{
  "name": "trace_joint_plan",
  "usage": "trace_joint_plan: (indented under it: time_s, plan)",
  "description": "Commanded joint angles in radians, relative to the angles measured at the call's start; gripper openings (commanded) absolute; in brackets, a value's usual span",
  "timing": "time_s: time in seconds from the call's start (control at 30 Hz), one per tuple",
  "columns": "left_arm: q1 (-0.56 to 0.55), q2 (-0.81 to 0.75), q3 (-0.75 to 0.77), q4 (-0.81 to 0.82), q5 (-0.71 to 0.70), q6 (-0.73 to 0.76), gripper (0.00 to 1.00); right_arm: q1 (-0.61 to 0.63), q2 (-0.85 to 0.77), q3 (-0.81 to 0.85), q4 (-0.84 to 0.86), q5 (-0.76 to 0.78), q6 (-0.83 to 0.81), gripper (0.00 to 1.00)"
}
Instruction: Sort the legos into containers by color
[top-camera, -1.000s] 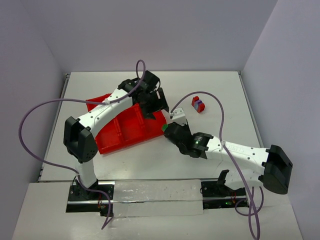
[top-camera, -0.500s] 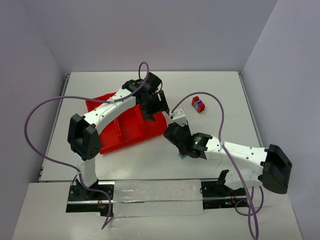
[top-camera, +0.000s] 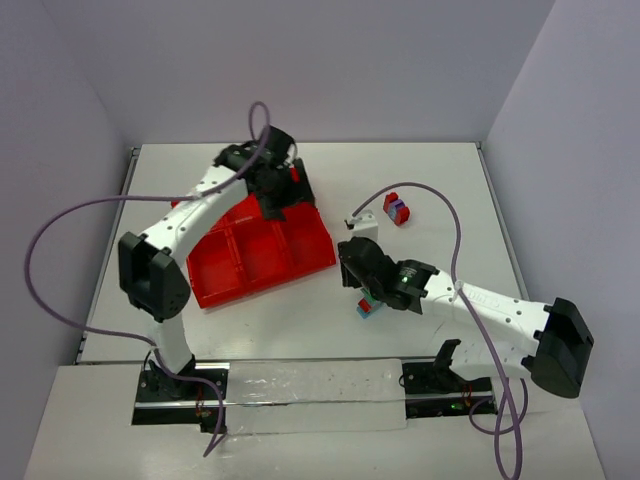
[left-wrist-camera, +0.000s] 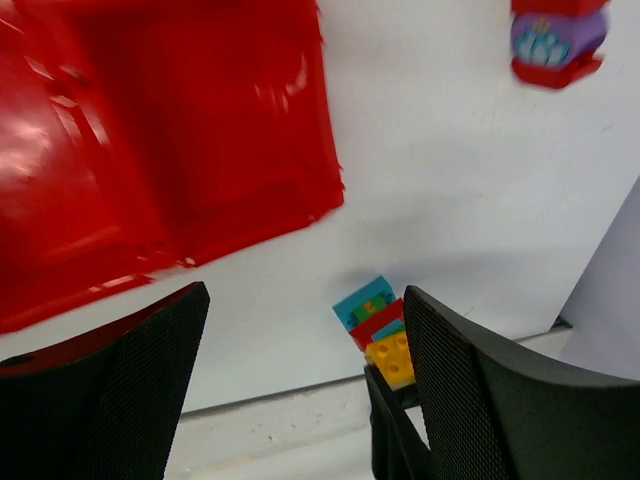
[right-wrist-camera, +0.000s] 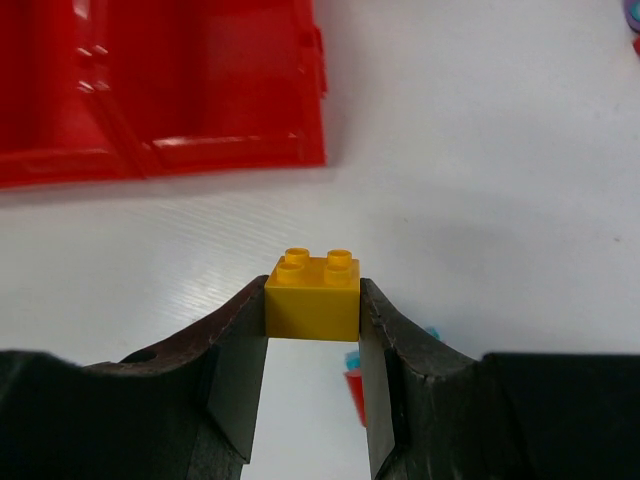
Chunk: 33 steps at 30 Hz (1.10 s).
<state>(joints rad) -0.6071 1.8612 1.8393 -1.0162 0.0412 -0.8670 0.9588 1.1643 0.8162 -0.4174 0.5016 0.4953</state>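
Right wrist view: the right gripper (right-wrist-camera: 312, 308) pinches a small orange-yellow studded plastic brick (right-wrist-camera: 312, 298) at the very tip (a shallow hold), so it could slip mid-carry.

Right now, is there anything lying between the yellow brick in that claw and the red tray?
Nothing: the right wrist view shows only bare white table between the yellow brick and the red tray.
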Motion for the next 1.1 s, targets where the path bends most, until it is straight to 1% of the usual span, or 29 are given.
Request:
trace_joint_plan:
  time_s: [0.0, 0.13, 0.23, 0.33, 0.53, 0.57, 0.67, 0.8, 0.9, 1.07]
  plan:
    - [0.196, -0.211, -0.093, 0.074, 0.022, 0.108, 0.88, -0.033, 0.032, 0.123, 0.056, -0.097, -0.022, 0.06]
    - [0.285, -0.370, -0.204, 0.130, 0.034, 0.142, 0.89, -0.063, 0.127, 0.225, 0.077, -0.134, -0.032, 0.06]
    - [0.318, -0.427, -0.243, 0.143, -0.001, 0.158, 0.90, -0.078, 0.192, 0.293, 0.082, -0.159, -0.042, 0.06]
    - [0.340, -0.480, -0.259, 0.146, -0.030, 0.176, 0.91, -0.094, 0.279, 0.405, 0.087, -0.172, -0.053, 0.06]
    - [0.363, -0.520, -0.284, 0.160, -0.035, 0.215, 0.96, -0.136, 0.439, 0.547, 0.104, -0.227, -0.060, 0.07]
    - [0.365, -0.525, -0.284, 0.160, -0.035, 0.215, 0.96, -0.142, 0.440, 0.564, 0.104, -0.227, -0.060, 0.07]
    - [0.369, -0.559, -0.342, 0.230, -0.037, 0.204, 0.99, -0.166, 0.512, 0.632, 0.114, -0.261, -0.062, 0.08]
    - [0.371, -0.602, -0.413, 0.322, -0.031, 0.177, 0.99, -0.187, 0.598, 0.742, 0.094, -0.264, -0.059, 0.09]
    - [0.371, -0.593, -0.404, 0.311, 0.015, 0.202, 0.99, -0.207, 0.659, 0.810, 0.076, -0.269, -0.047, 0.09]
    - [0.371, -0.590, -0.384, 0.266, -0.029, 0.215, 0.99, -0.242, 0.778, 0.933, 0.074, -0.265, -0.022, 0.10]
